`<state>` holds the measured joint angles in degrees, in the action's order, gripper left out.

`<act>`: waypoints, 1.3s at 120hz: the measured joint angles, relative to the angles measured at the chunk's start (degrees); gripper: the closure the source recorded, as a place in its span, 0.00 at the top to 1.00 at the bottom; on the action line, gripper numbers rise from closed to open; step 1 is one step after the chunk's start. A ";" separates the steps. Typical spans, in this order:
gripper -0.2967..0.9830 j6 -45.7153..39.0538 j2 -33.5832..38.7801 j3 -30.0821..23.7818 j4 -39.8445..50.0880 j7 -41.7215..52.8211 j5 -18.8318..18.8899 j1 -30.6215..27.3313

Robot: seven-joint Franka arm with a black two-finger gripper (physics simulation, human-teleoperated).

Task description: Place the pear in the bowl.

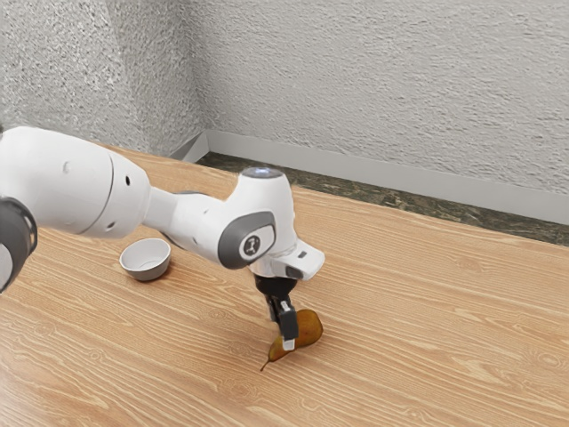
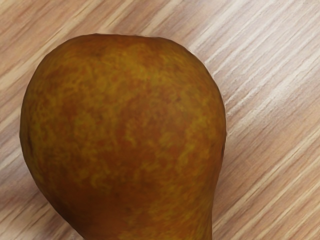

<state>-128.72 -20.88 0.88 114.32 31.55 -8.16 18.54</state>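
My gripper [image 1: 284,334] is low over the table at the pear's narrower part, its near side covering some of the fruit; whether it is open or closed around the pear cannot be made out. The brown-orange pear [image 1: 308,327] lies on its side, its stem end pointing toward the exterior view's lower left. In the wrist view the pear's rounded body [image 2: 125,120] appears large, close under the hand. A small bowl [image 1: 147,260], white inside and grey outside, stands upright on the table, apart from the pear, toward the exterior view's left.
The wood-grain table [image 1: 427,329] extends around the pear and bowl. My arm's forearm and wrist reach over the table from the exterior view's left, passing close to the bowl's far side. A textured wall [image 1: 391,80] rises beyond the table's far edge.
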 joint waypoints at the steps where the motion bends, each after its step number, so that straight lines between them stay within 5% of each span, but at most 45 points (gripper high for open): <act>1: 0.77 -0.23 -0.16 0.00 -0.02 -0.26 -0.11 0.02; 52: 0.76 -5.31 -3.33 1.50 -0.03 -9.71 -6.07 1.22; 70: 0.53 -6.00 -3.38 1.64 -0.04 -11.74 -6.11 1.55; 84: 0.46 -6.34 -2.77 1.82 -0.03 -13.17 -5.58 1.59; 126: 0.33 -5.04 4.89 4.40 0.39 -11.40 -2.59 1.65; 156: 0.29 2.21 13.60 11.59 -0.09 -8.89 8.40 1.05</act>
<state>-126.52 -7.29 12.47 114.23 22.67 0.24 19.59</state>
